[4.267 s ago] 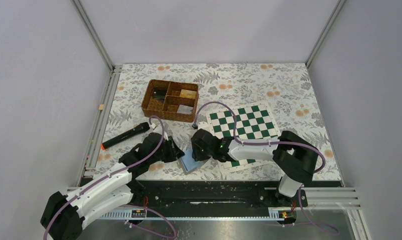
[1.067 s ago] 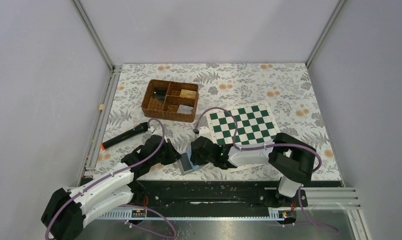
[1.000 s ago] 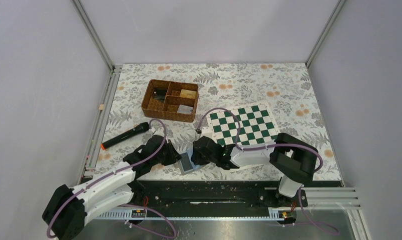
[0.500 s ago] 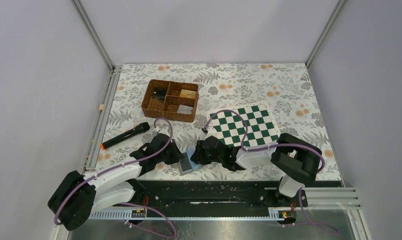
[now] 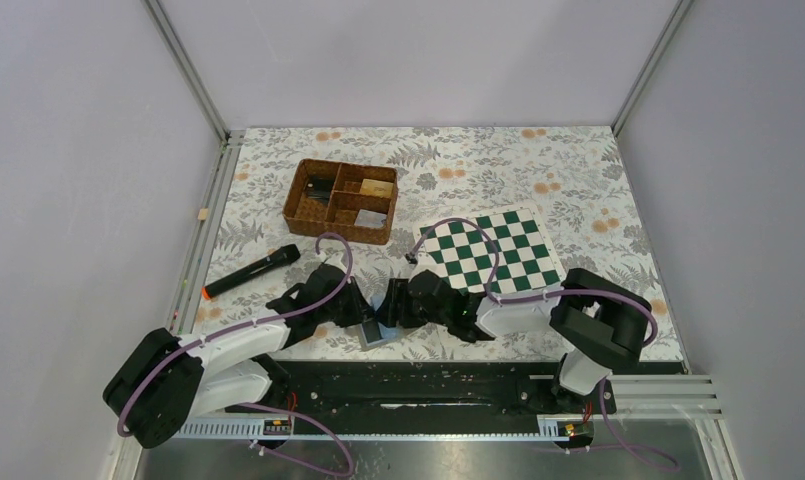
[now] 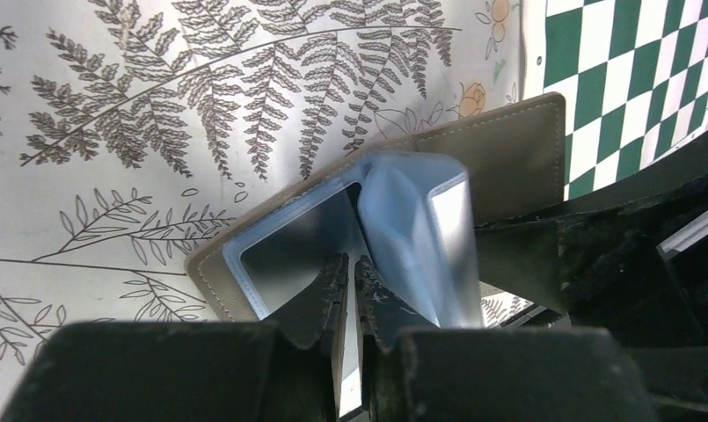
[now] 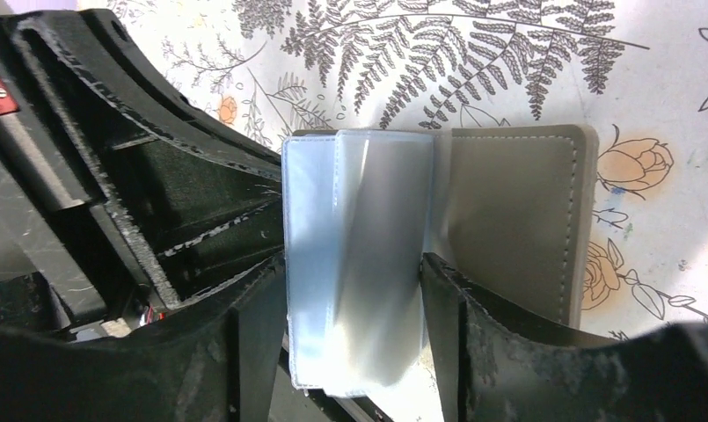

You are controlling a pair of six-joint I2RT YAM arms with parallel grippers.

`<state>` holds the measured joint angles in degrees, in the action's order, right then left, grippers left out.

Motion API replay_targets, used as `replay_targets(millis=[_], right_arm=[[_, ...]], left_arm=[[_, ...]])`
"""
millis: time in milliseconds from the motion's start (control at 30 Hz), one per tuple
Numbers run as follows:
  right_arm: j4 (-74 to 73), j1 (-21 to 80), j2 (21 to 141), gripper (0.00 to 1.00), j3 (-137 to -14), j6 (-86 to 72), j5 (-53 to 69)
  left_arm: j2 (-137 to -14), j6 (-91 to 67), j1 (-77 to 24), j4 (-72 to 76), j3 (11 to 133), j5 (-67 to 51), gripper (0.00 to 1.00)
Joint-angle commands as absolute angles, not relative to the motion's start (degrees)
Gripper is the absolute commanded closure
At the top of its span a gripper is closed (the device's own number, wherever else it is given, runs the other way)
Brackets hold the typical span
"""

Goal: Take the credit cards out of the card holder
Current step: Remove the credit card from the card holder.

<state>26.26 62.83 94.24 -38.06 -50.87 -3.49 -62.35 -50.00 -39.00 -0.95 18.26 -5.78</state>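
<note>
The card holder [image 5: 370, 335] lies open on the floral cloth near the front edge, grey outside [image 6: 508, 149] and light blue inside. Its clear sleeves [image 7: 359, 264] stand up, blurred. My left gripper [image 5: 361, 322] comes at it from the left. In the left wrist view the left gripper [image 6: 351, 281] is shut on a thin pale sheet at the fold; I cannot tell whether that sheet is a card or a sleeve. My right gripper [image 5: 390, 312] comes from the right. In the right wrist view the right gripper [image 7: 350, 290] is open, one finger on each side of the standing sleeves.
A green and white chessboard [image 5: 493, 250] lies just right of the holder, under the right arm. A brown wicker compartment basket [image 5: 340, 200] stands behind. A black microphone with an orange end [image 5: 248, 272] lies at the left. The black front rail [image 5: 428, 385] runs close in front of the holder.
The card holder has folded narrower and slid slightly left and toward the front edge. The left arm has reached further in toward it. The right gripper has stayed at the holder.
</note>
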Motion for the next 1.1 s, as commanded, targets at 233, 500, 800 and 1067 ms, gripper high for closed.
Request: replay_targets(millis=[233, 500, 800, 1067], right_arm=[[21.68, 62.41, 85.88, 0.26, -37.32, -49.48, -8.44], [17.15, 62.48, 79.27, 0.32, -36.39, -46.72, -12.22], [17.18, 62.53, 73.73, 0.51, -35.29, -45.22, -10.67], [20.97, 62.5, 75.43, 0.7, -35.92, -45.88, -3.05]], left_arm=[[-60.94, -49.15, -39.59, 4.2, 20.66, -9.09, 0.93], [-62.33, -49.51, -40.17, 7.32, 21.92, -11.23, 0.93], [-65.74, -49.83, -41.48, 9.1, 23.54, -11.61, 0.92], [-71.13, -50.01, -43.2, 10.03, 26.0, -11.81, 0.92]])
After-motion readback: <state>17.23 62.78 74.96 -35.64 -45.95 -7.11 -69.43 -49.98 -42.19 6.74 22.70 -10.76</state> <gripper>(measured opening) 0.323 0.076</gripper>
